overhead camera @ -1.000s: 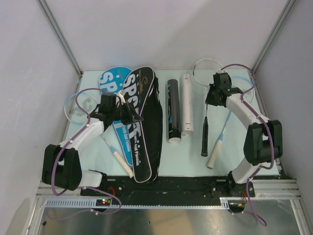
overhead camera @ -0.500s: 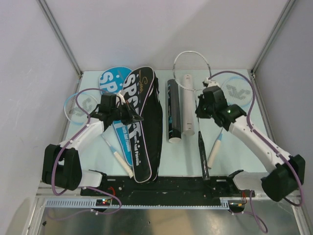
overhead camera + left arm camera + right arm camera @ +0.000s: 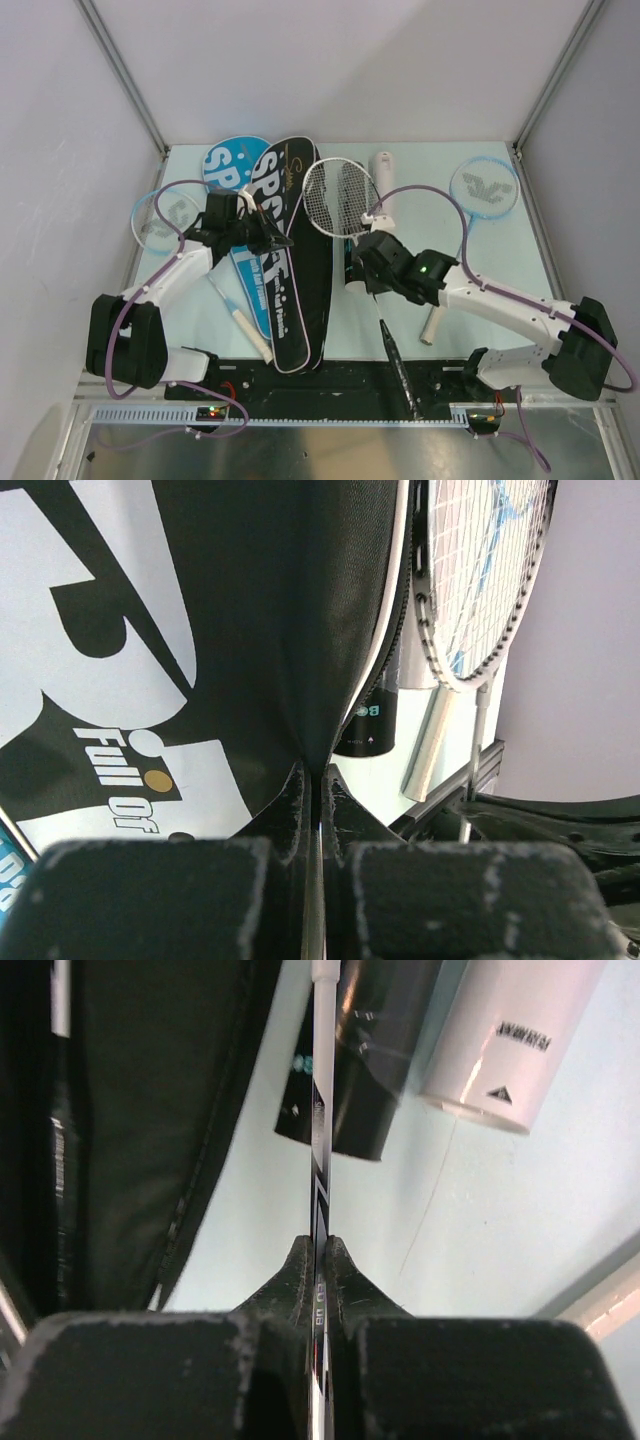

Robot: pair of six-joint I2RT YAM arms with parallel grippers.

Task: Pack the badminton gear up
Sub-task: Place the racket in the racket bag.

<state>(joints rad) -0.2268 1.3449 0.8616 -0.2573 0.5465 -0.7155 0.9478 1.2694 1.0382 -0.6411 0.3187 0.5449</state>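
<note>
Black "SPORT" cover (image 3: 295,290) lies lengthwise, mid-left on the worktop (image 3: 340,322), its edge pinched in the left gripper (image 3: 312,780). Blue cover (image 3: 228,162) sits under it, poking out at the far-left corner. Black-handled racket (image 3: 340,197) is held off the worktop w/ its shaft clamped in the right gripper (image 3: 318,1250); head over the black tube (image 3: 370,1050), handle twd the near edge. White tube (image 3: 383,172) lies just beside the black one. Two white-handled rackets lie flat: left racket (image 3: 160,215) by the covers, blue-framed racket (image 3: 485,188) far right.
</note>
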